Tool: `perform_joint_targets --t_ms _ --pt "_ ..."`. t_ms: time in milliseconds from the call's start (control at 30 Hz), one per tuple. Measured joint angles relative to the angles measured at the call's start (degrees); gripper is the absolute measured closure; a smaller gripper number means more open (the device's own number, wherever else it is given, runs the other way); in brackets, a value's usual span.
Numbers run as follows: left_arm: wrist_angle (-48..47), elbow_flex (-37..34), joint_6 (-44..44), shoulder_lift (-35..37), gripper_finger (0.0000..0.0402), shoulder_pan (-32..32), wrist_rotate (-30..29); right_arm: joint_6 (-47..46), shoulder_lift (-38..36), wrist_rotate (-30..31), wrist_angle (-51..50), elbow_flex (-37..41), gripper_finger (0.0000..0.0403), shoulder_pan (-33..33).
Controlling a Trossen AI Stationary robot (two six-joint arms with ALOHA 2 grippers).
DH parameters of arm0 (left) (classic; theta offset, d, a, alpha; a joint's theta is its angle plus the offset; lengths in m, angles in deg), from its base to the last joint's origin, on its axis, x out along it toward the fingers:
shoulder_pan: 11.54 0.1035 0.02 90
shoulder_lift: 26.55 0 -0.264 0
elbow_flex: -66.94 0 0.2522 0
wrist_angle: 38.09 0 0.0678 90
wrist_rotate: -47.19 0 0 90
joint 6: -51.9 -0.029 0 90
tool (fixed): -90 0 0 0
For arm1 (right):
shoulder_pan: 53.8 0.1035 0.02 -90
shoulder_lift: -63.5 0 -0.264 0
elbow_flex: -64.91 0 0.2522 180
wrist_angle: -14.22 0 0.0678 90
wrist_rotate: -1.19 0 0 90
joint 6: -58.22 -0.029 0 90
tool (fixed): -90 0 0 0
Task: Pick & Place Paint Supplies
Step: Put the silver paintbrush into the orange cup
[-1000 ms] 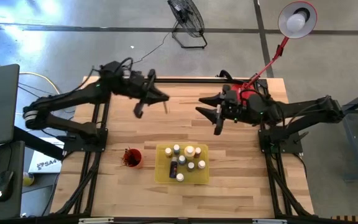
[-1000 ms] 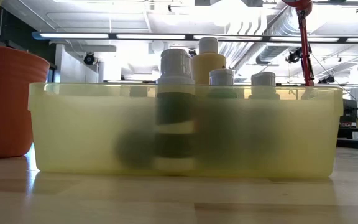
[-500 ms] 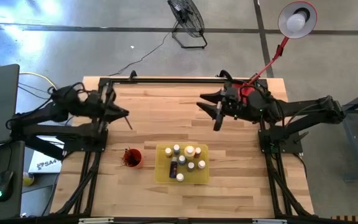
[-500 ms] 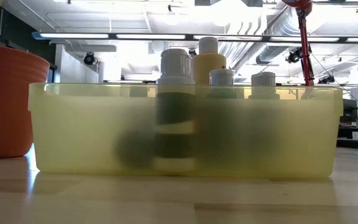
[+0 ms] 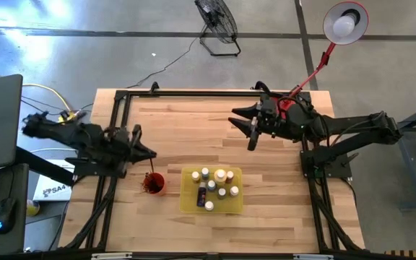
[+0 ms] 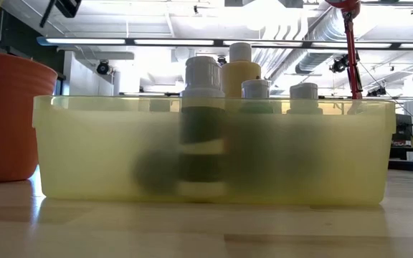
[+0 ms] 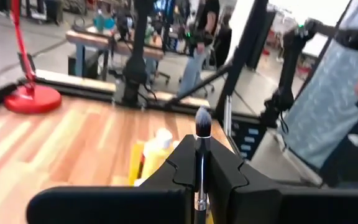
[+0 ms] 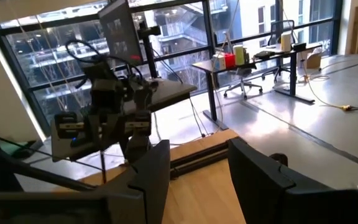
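Note:
My left gripper (image 5: pixel 149 154) hovers over the table's left edge, just beyond the red cup (image 5: pixel 153 183), and is shut on a thin dark paintbrush (image 7: pixel 201 124). The cup holds other brushes. To its right the yellow tray (image 5: pixel 186 204) carries several small pale-capped paint bottles (image 5: pixel 215 186), which stand upright behind the tray's wall (image 6: pixel 84 143) in the low view. My right gripper (image 5: pixel 247 130) hangs open and empty above the far right of the table. My left gripper pinches the paintbrush between its two fingers, on the shaft just below the bristles (image 7: pixel 199 163). The dark bristle tip (image 7: pixel 202 121) sticks out past the fingertips. The brush is lifted clear of the table and the cup.
A red desk lamp (image 5: pixel 344 22) stands with its base (image 5: pixel 289 107) at the far right corner, behind my right gripper. Black frame rails (image 5: pixel 193 92) run along the table's far and side edges. Bare wood (image 5: pixel 193 130) lies between the arms.
My left gripper has swung from the far middle of the table toward the left and near edges and come down, carrying the brush, and now hangs just beyond the red cup. It has rolled somewhat and stayed shut.

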Motion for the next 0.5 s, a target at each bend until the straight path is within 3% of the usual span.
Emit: perform_joint_targets --t_ms 300,500 --pt "-0.09 0.0 0.49 -7.44 0.0392 -15.04 -16.96 0.27 0.01 -0.3 -1.06 0.02 0.025 0.0" --pt "-1.85 -0.02 3.68 -16.19 0.0392 -21.27 -28.76 0.63 0.01 -0.3 -1.02 -0.01 0.025 0.0"
